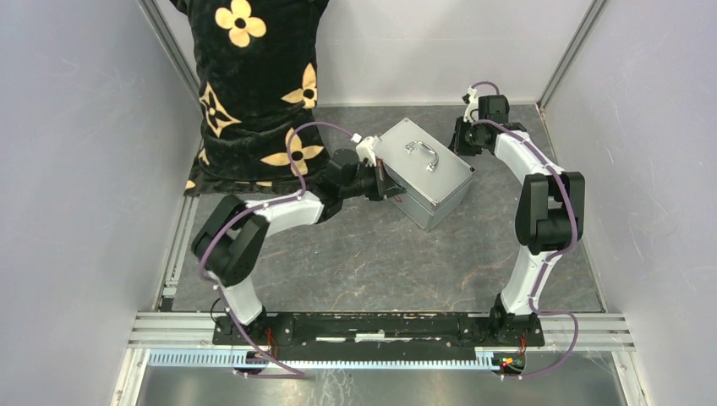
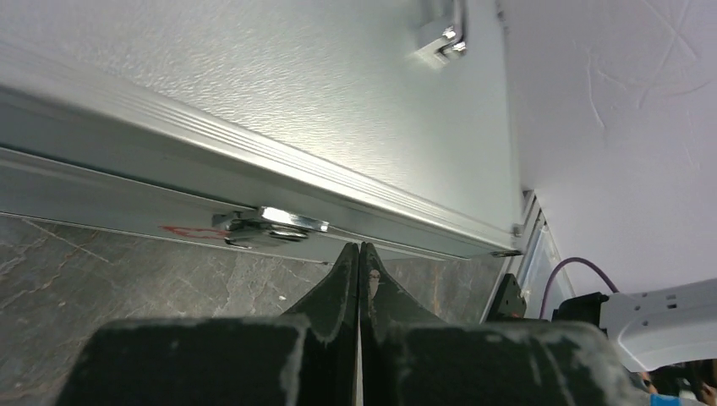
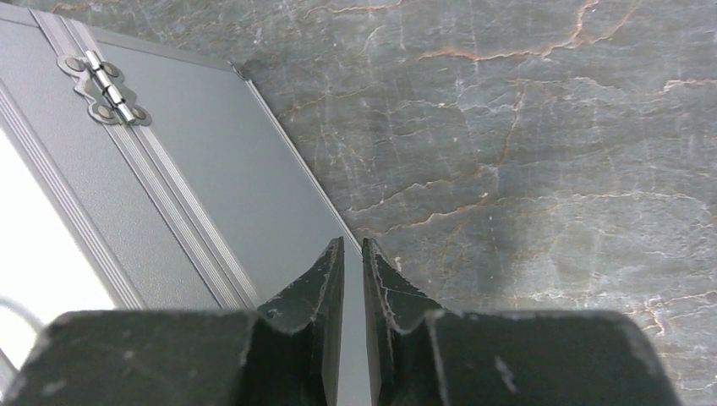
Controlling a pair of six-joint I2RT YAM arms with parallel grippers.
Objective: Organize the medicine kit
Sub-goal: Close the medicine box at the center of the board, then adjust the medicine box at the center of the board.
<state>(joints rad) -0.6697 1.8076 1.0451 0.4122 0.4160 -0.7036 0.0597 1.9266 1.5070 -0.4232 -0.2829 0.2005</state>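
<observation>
The medicine kit is a shut silver metal case (image 1: 423, 173) with a handle (image 1: 423, 155) on its lid, standing askew in the middle of the table. My left gripper (image 1: 391, 188) is shut and empty, its tips against the case's left side. In the left wrist view the tips (image 2: 359, 249) sit just below the case's seam (image 2: 296, 93), next to a chrome latch (image 2: 270, 227). My right gripper (image 1: 463, 139) is at the case's far right side. In the right wrist view it (image 3: 353, 245) is shut with a thin gap, empty, over the case's edge (image 3: 194, 186), with a hinge (image 3: 106, 85) farther off.
A black plush item with yellow flowers (image 1: 254, 76) stands at the back left, close to the left arm. Grey walls close in the table on both sides. A metal rail (image 1: 380, 326) runs along the near edge by the arm bases.
</observation>
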